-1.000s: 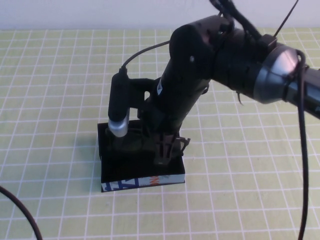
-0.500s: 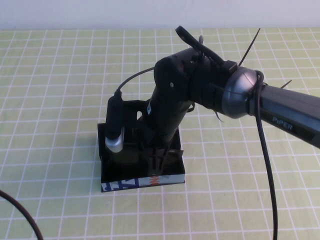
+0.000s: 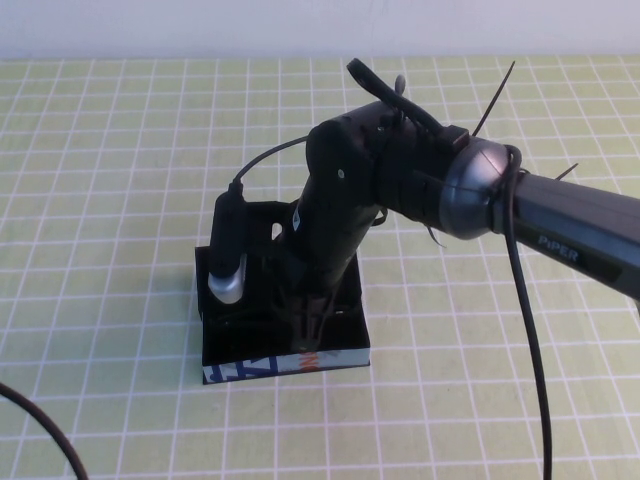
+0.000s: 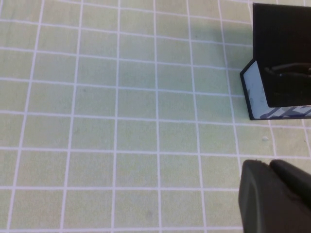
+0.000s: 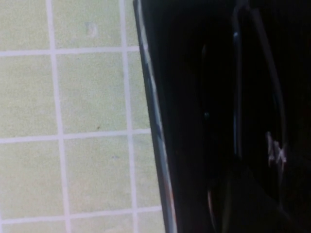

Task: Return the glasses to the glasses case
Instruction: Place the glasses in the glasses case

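Soft, even light floods the green grid table (image 3: 120, 200) in the high view, with only faint shadow pooling beside the glasses case (image 3: 285, 362). The right wrist view goes murky and blurred inside the case's black interior, detail swallowed; the left wrist view stays bright, slightly soft.

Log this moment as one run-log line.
right claw: down inside glasses case | glasses: in case | left claw: parked beside case

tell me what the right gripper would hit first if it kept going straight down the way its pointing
Most likely the glasses lying in the open glasses case. The right gripper points down into the case, right above its dark interior. Depth is unclear, so it may already touch them. The left gripper sits off to the side.
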Robot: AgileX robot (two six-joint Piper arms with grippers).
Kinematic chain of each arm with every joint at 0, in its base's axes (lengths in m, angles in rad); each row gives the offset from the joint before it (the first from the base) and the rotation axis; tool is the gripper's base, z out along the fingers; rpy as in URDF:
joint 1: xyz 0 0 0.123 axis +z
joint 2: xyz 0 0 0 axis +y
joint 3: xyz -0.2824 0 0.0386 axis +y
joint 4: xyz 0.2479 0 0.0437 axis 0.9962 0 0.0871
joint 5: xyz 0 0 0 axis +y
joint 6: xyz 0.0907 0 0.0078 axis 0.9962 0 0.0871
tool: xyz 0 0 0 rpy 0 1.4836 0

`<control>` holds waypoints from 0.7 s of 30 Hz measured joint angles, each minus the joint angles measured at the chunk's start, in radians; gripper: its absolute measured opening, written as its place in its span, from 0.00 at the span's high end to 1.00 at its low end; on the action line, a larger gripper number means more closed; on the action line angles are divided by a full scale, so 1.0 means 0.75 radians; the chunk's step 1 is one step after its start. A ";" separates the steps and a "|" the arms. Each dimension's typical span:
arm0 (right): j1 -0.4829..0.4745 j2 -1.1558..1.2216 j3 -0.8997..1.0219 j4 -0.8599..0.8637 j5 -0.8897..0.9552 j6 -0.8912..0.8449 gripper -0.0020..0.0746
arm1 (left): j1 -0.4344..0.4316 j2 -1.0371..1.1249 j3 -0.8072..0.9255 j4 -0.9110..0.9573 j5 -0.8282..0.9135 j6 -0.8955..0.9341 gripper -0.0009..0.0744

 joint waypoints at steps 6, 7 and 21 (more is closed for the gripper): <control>0.000 -0.002 0.000 -0.028 -0.002 0.056 0.72 | 0.000 0.000 0.000 -0.015 0.000 0.011 0.99; 0.000 -0.005 0.000 -0.043 -0.002 0.065 0.72 | 0.000 0.000 0.000 -0.027 0.000 0.034 0.99; -0.002 -0.112 -0.023 0.116 0.020 0.048 0.91 | 0.000 0.186 0.000 -0.264 -0.053 0.454 0.99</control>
